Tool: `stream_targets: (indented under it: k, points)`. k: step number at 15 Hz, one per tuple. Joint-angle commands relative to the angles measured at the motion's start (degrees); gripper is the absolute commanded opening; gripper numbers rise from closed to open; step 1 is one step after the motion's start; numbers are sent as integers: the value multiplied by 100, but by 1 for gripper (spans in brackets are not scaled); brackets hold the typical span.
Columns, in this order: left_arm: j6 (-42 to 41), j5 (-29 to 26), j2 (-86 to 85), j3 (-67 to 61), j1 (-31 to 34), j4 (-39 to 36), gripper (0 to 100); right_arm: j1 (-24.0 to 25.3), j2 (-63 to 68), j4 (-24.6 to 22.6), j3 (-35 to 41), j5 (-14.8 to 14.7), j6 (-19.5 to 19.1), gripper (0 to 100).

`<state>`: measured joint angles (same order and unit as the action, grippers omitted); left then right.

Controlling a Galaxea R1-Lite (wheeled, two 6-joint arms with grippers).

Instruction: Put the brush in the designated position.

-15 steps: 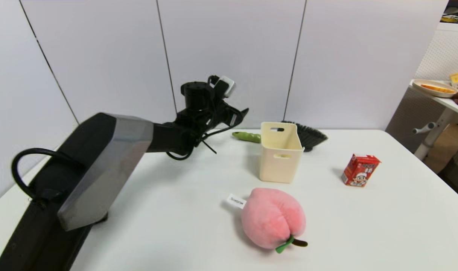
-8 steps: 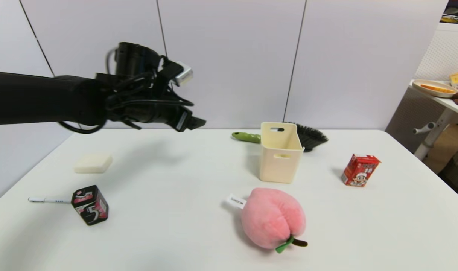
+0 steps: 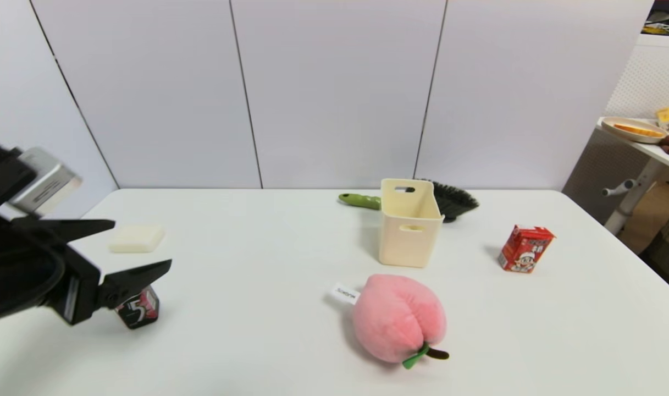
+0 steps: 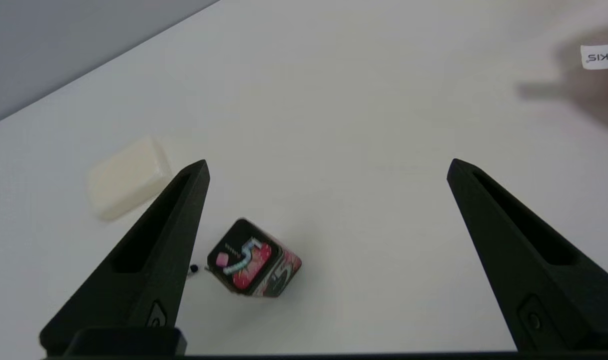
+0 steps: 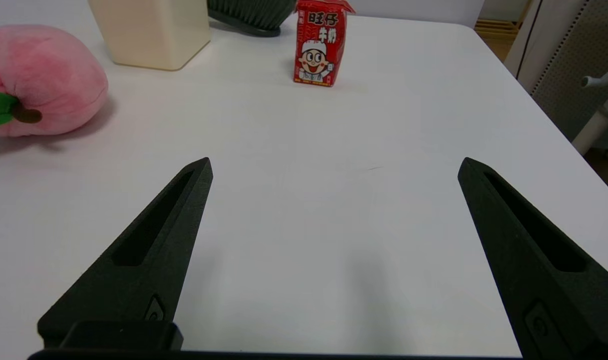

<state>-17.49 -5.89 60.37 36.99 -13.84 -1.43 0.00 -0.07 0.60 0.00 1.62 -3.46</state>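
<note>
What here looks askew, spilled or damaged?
Nothing is spilled or damaged. The small black box sits flat on the table near the open left gripper. The brush lies flat behind the cream bin.

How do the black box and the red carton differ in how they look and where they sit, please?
The black box is dark with a large "5"; the red carton shows a cartoon face. The box sits flat at the table's left, under the open left gripper; the carton stands far right. Both are small printed packages.

Brush behind bin (touching?); peach toy before bin.
</note>
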Motion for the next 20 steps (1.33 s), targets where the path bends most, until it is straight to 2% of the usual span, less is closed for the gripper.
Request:
stream_targets:
  k: [1,3,4,5,6,7,8,11,14,20]
  points:
    - [255,61,-3303,-2793,1287,-1940,100,0,7,2,9,5,-5,100]
    - [431,158,-4200,-3373,1357,-1765,100,0,7,-7,9,5,-5,100]
    - [431,413,-4674,-3549,1340,-1475,100,0,7,2,9,5,-5,100]
    - [440,685,-5246,-3699,1348,-1105,100,0,7,2,9,5,-5,100]
    - [475,747,-5923,-3699,1357,-402,100,0,7,2,9,5,-5,100]
    - [686,316,-6019,-3699,1357,28,100,0,7,-7,9,5,3,100]
    - [686,123,-6046,-3663,1366,213,100,0,7,-7,9,5,3,100]
    - [835,272,-6046,-3681,1357,257,100,0,7,-7,9,5,3,100]
    - [1732,545,-6046,-3690,1357,151,100,0,7,-7,9,5,3,100]
    - [1758,580,-6046,-3690,1357,151,100,0,7,2,9,5,3,100]
